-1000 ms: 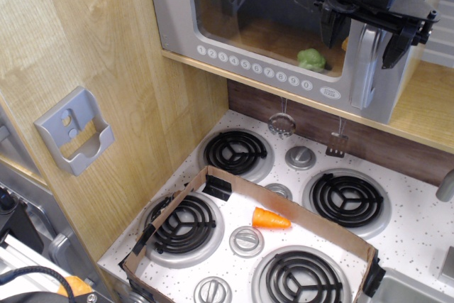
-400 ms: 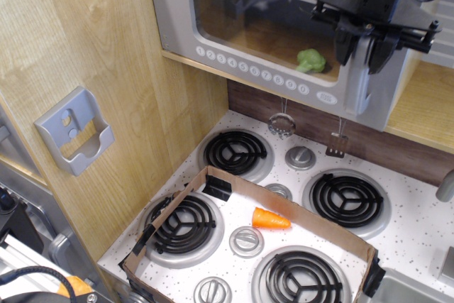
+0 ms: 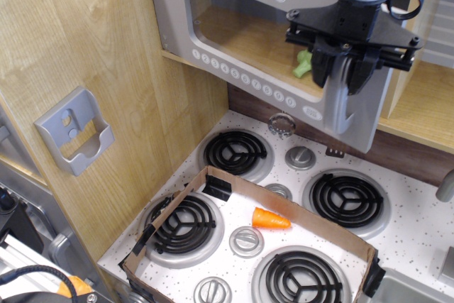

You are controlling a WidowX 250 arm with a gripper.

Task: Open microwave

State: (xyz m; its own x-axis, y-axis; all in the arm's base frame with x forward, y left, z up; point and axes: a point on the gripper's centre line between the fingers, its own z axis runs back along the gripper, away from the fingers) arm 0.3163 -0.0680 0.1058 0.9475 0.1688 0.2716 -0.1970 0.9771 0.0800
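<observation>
At the very bottom a low cardboard box [image 3: 333, 235] with open top sits on the white speckled stove [image 3: 418, 228], and its walls wrap around the two front burners [image 3: 183, 223]. A little orange carrot [image 3: 270, 218] lies flat inside the box, between the burners and touching none of them. Round silver knobs [image 3: 247, 241] sit in a line down the middle of the stove. On the left, a small grey bracket [image 3: 74, 130] shaped like a pocket is stuck on the tall wooden wall [image 3: 106, 47]. Behind the box are the two back burners [image 3: 235, 152], and past them a dark brown strip runs along the back wall, with small metal things hanging in front of it — too small to name. Up above, the microwave [image 3: 213, 1] sits on a wooden shelf [image 3: 415, 115]. Its wide grey door is partly open, with the handle side swung out toward the room and the left side staying close to the wall. The clock on it reads 12:30, and a row of round white buttons [image 3: 245, 79] runs along the bottom edge. A small green thing [image 3: 303, 64] shows behind the door. The black gripper [image 3: 345, 76] comes down from the top right, and its fingers [image 3: 323, 69] are clamped on the silver bar handle [image 3: 343, 97] — one on each side.
</observation>
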